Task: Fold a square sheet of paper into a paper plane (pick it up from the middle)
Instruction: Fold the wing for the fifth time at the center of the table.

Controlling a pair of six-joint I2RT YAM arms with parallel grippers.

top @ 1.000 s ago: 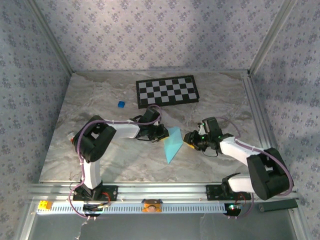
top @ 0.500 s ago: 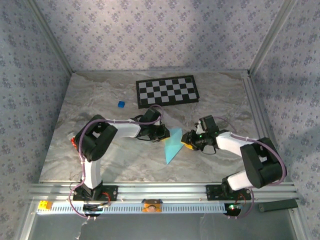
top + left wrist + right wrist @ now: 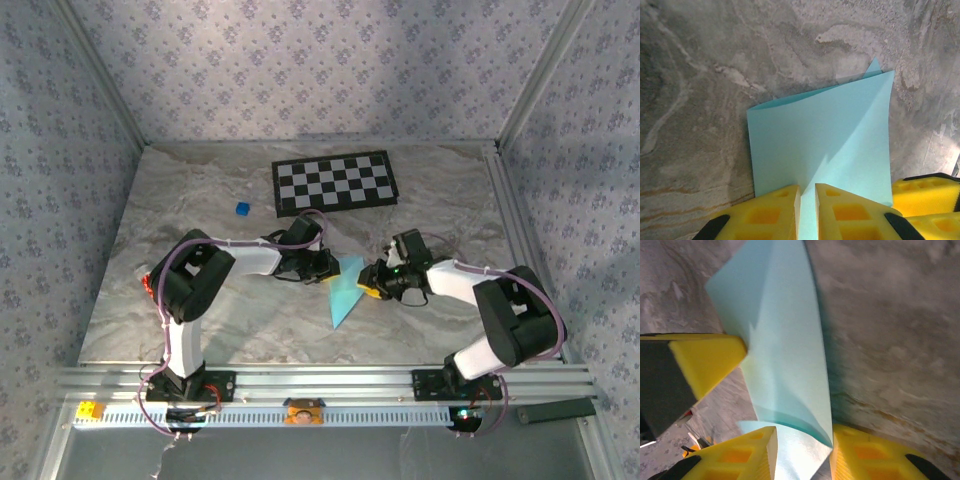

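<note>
The square sheet of paper [image 3: 343, 295] is light blue and folded to a slim pointed shape that lies on the marble table between my two grippers. My left gripper [image 3: 328, 270] is at its upper left edge. In the left wrist view the paper [image 3: 830, 135] runs into the thin slit of the left gripper [image 3: 807, 200], which is shut on it. My right gripper [image 3: 370, 282] is at the paper's right edge. In the right wrist view a curled flap of paper [image 3: 785, 355] lies between the spread jaws of the right gripper [image 3: 804, 435], which is open.
A black-and-white checkerboard [image 3: 334, 182] lies at the back of the table, with a tiny dark-blue cube [image 3: 241, 208] to its left. Metal rails border the table's right side and front. A yellow finger of the left gripper [image 3: 702, 360] shows close by in the right wrist view.
The right arm has shifted left, bringing its gripper up to the paper's right edge, and its jaws have narrowed a little. The left gripper and the paper have stayed in place.
</note>
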